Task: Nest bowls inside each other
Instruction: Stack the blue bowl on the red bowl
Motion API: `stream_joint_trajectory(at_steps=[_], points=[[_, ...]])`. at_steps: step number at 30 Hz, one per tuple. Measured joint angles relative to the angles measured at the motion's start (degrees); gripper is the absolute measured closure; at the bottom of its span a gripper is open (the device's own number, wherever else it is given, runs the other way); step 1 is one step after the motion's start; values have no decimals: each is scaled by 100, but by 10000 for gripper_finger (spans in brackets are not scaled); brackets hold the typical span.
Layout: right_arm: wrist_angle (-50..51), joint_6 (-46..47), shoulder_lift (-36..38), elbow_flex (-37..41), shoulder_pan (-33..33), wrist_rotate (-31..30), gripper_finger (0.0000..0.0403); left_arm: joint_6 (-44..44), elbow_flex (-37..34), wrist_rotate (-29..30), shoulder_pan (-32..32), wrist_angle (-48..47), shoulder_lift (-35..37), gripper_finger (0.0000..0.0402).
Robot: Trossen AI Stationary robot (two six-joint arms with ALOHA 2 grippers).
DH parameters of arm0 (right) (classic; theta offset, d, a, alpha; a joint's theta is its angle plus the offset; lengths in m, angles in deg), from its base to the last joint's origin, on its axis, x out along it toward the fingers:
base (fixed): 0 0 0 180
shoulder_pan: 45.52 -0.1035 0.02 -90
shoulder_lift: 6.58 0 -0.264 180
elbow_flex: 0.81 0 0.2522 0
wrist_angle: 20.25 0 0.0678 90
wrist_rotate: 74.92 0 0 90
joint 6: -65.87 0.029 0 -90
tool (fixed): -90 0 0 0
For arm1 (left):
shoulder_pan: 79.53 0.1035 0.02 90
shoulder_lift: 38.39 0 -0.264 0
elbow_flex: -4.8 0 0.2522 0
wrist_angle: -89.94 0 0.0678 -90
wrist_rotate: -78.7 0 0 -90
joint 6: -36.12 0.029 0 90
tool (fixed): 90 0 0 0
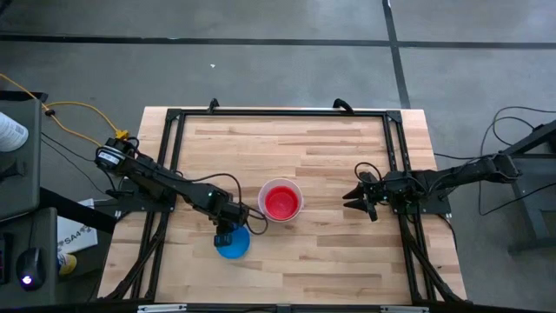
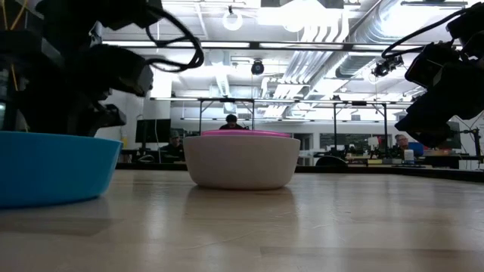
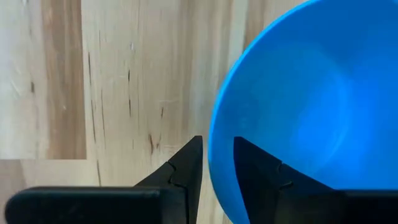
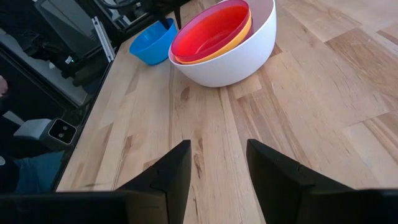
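blue bowl (image 1: 232, 243) upright, mouth up | L gripper (image 3: 217, 163) straddles its rim | R gripper (image 4: 217, 163) open, empty

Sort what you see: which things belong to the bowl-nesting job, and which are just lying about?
Belongs to the job:
- round blue plastic bowl, its rim between the left gripper's fingers
- large round white plastic bowl holding yellow bowl and pink-red bowl

Lying about:
- yellow cable
- white bottle
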Motion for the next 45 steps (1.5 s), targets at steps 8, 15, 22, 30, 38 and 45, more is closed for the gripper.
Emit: stream_joint_trajectory(at_steps=[8, 15, 22, 30, 38, 45], points=[[0, 1, 1, 0, 0, 0, 254, 127, 194, 63, 0, -257, 0, 311], [0, 1, 0, 0, 1, 0, 254, 124, 194, 67, 0, -255, 0, 331], [0, 2, 0, 1, 2, 0, 254, 129, 194, 2, 0, -244, 0, 395], [0, 0, 0, 1, 0, 0, 254, 195, 194, -18, 0, -242, 0, 397], [0, 2, 2, 0, 2, 0, 254, 228, 194, -29, 0, -244, 0, 399], [0, 0, 1, 1, 2, 0, 254, 275, 363, -157, 4, -467, 0, 400]])
